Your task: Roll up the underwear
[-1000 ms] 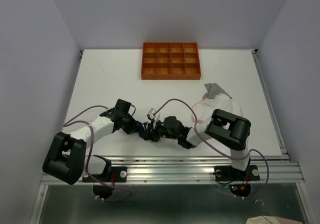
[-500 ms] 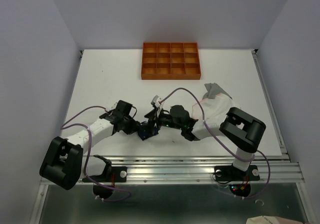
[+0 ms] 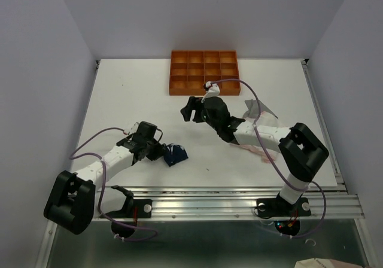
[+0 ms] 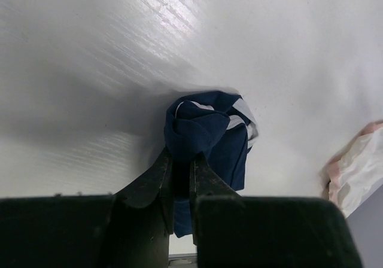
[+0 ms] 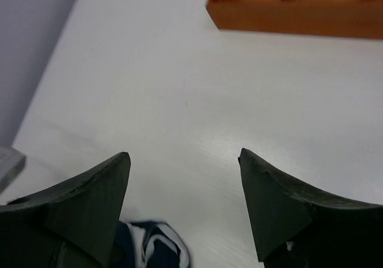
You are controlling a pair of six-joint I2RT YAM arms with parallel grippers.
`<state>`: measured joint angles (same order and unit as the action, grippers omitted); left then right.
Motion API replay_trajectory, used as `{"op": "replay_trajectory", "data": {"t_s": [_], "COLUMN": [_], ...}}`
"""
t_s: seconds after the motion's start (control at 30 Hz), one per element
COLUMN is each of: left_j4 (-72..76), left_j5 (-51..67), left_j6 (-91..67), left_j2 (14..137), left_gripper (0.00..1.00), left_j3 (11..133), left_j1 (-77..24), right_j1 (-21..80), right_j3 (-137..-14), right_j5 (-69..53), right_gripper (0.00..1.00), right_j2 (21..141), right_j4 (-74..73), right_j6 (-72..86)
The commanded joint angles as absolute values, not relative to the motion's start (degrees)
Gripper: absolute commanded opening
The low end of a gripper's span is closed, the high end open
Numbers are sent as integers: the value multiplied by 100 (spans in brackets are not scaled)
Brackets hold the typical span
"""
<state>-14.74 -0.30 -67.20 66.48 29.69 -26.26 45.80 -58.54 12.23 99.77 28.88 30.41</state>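
The navy blue underwear [image 3: 176, 155] lies rolled into a small bundle on the white table [image 3: 131, 94], near the front. It also shows in the left wrist view [image 4: 206, 130], with white trim visible, and at the bottom of the right wrist view [image 5: 152, 249]. My left gripper [image 3: 160, 152] is shut on its left edge. My right gripper [image 3: 190, 108] is open and empty, raised well behind the bundle [image 5: 182, 160]. The grey underwear [image 3: 258, 107] lies at the right. The pale pink-white underwear [image 3: 256, 150] lies partly under my right arm and shows in the left wrist view [image 4: 359, 166].
An orange tray [image 3: 204, 72] with several compartments stands at the back centre; its near wall shows in the right wrist view [image 5: 299, 17]. The table's metal front rail [image 3: 203, 197] runs along the near edge. Walls close in on both sides.
My right gripper has let go of the navy bundle, opened, and swung up and back toward the orange tray. My left gripper still holds the bundle, which shifted slightly left.
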Motion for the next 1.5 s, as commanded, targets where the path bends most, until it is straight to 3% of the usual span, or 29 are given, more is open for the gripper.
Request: {"op": "replay_trajectory", "data": {"t_s": [0.0, 0.1, 0.23, 0.63, 0.93, 1.0, 1.1, 1.47], "left_j4": [-1415, -1406, -1406, -1433, -1380, -1389, -1590, -3577], "left_j5": [-325, -387, -431, -413, -404, -378, -395, -774], "left_j6": [-6750, -6680, -6671, -6671, -6653, -6610, -6469, -5775], "left_j2": [6399, 6346, 6381, 6486, 6442, 6442, 6521, 7514], "left_gripper": [0, 0, 0, 0, 0, 0, 0, 0], "left_j3": [2927, 2900, 2874, 2769, 2716, 2725, 2847, 4007], "left_j1": [-2698, -2724, -2856, -2988, -3006, -3015, -3015, -3015], "right_j1": [4641, 4702, 4939, 5625, 5924, 5924, 5924, 5766], "right_j3": [-6737, -6803, -6434, -6838, -6995, -7040, -7101, -7462], "right_j5": [1240, 984, 248, 272, 289, 430, 834, 1065], "right_gripper": [78, 78, 74, 71, 43, 28, 14, 5], "right_j2": [9659, 9607, 9614, 10626, 11065, 11109, 11118, 11356], "right_j4": [-257, -1510, -1328, -1336, -1467, -1529, -1547, -968], "right_j6": [3384, 3331, 3350, 3586, 3770, 3797, 3718, 1575]}}
